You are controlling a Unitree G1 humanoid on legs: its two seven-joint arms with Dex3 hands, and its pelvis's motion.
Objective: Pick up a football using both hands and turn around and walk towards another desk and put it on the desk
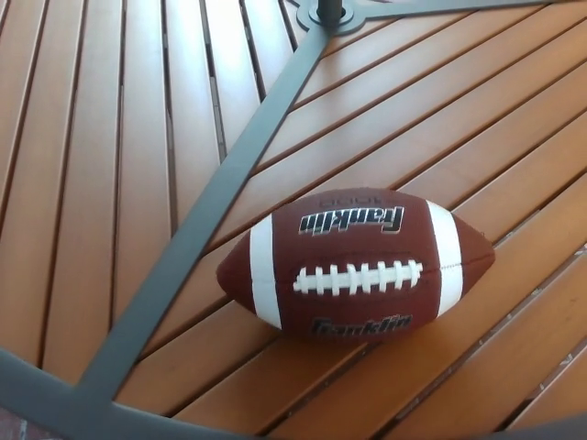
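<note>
1. From up here only part of the table (101, 183) shows: its wooden slats run off every edge of the picture, so its full outline is cut off.
2. The dark metal hub (330, 11) at the top is clipped by the frame, and only its lower rim can be seen where the grey spokes meet.
3. One grey spoke (211, 192) slants down from that hub to the curved grey rim (55, 385) at the lower left, which itself runs out of the bottom of the view.
4. Below that rim, in the bottom left corner, a small patch of something reddish shows; it may be floor, but it is too small to be sure.
5. Neither of the robot's hands shows anywhere in the picture, nor any forearm, so nothing can be said of their fingers, what they hold, or how the arms are posed.
6. The football (356, 266) lies on its side on the slats, right of centre, laces facing up and white stripes near each end, just right of the slanting spoke.
7. Nothing touches the ball except the table beneath it.
</note>
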